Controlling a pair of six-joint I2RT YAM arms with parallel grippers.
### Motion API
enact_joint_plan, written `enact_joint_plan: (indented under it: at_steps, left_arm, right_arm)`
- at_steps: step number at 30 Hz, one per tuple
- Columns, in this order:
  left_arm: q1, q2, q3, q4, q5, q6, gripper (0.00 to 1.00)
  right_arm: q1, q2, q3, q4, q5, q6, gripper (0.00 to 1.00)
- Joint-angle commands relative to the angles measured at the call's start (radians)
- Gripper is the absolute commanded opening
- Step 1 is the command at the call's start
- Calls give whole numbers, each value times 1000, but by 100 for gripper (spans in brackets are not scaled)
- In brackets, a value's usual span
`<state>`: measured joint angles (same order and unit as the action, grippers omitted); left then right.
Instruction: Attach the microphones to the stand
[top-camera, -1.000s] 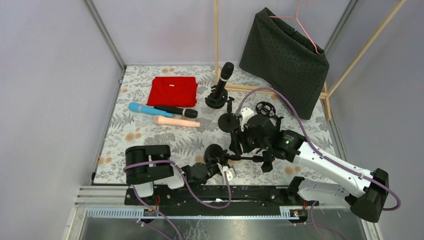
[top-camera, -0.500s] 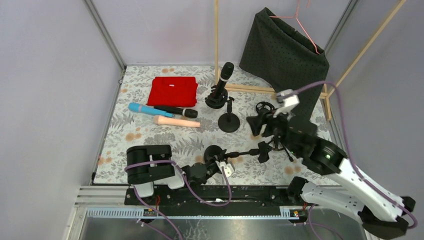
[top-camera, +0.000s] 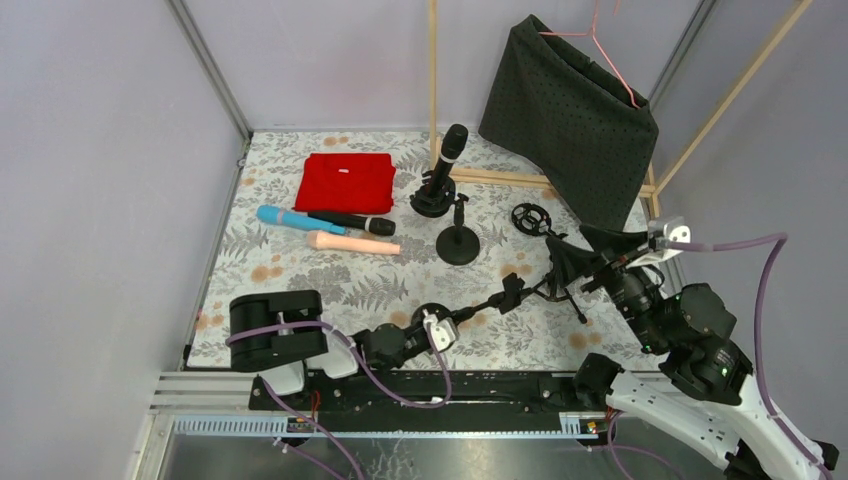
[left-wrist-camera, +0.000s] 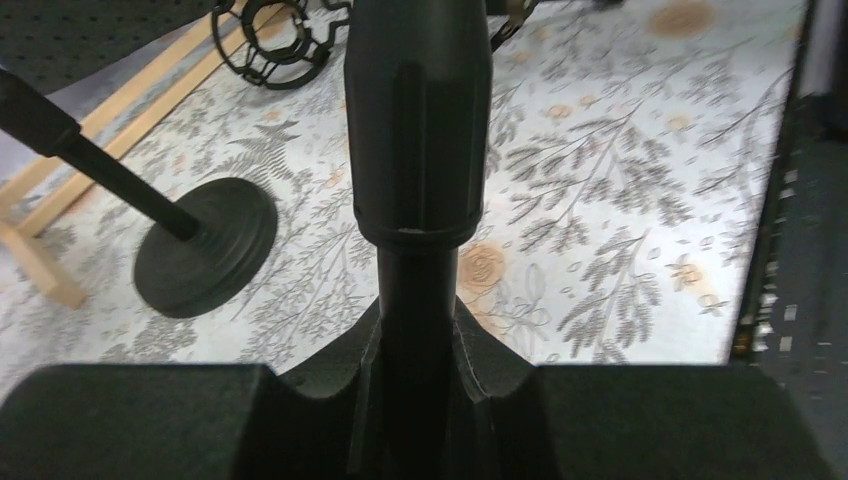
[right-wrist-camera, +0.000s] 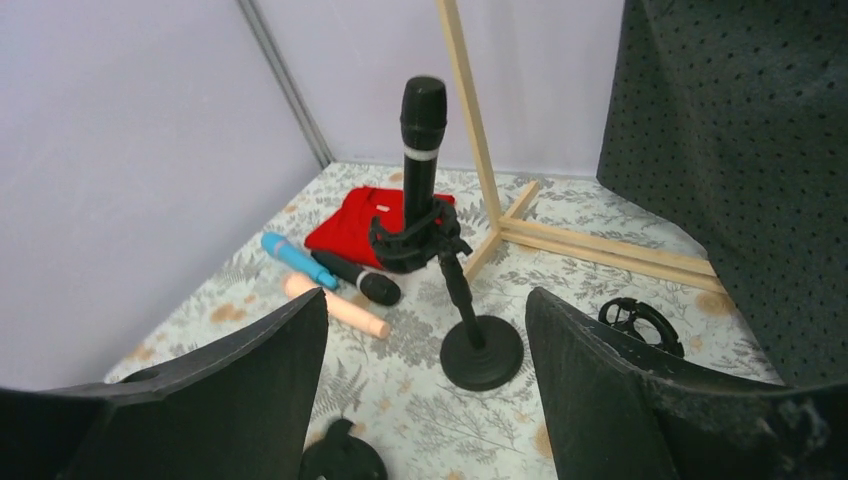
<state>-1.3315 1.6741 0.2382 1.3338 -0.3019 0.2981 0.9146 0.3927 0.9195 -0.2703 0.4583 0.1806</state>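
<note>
Left wrist | left gripper (left-wrist-camera: 415, 400) clamps stand pole (left-wrist-camera: 417, 120) | right gripper (right-wrist-camera: 425, 296) spread

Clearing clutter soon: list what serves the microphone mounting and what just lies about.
Job: light blue stick microphone; peach-pink stick microphone; black stick microphone; mounted black microphone; empty black round-base stand; tipped black stand.
Lying about: folded red cloth; dark dotted fabric.

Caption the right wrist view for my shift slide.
Right gripper, jaws open, faces the upright mounted black microphone; three loose microphones lie beside a red cloth.
</note>
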Motion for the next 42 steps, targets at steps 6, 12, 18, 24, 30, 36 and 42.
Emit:
enact_joint_plan:
  at_steps: [6,12,18,24,30,36,42]
  left_arm:
    - [62,-110,-72,193,221,-223,0]
    - [83,-117,-106,255,194,-271,0]
    - [104,-149,-106,261,212,-292,0]
    - [113,-169,-100,262,205,-294,0]
    - [117,-154,-87,265,209,-295,0]
    - [118,-139,-80,266,228,-321,0]
    - [118,-138,-79,268,254,-323,0]
  right_arm:
    - [4,-72,-95,58,-342,-203,78]
    - [4,-114,-209,102,-451,-63,69]
    - [3,-57,-329,167,-599,67,61]
    - [5,-44,-483,417,-623,178,66]
    - [4,14,-624,764,-641,217,68]
    - [6,106,-654,938,-642,180,69]
    - [5,238,-640,1034,-718,165,59]
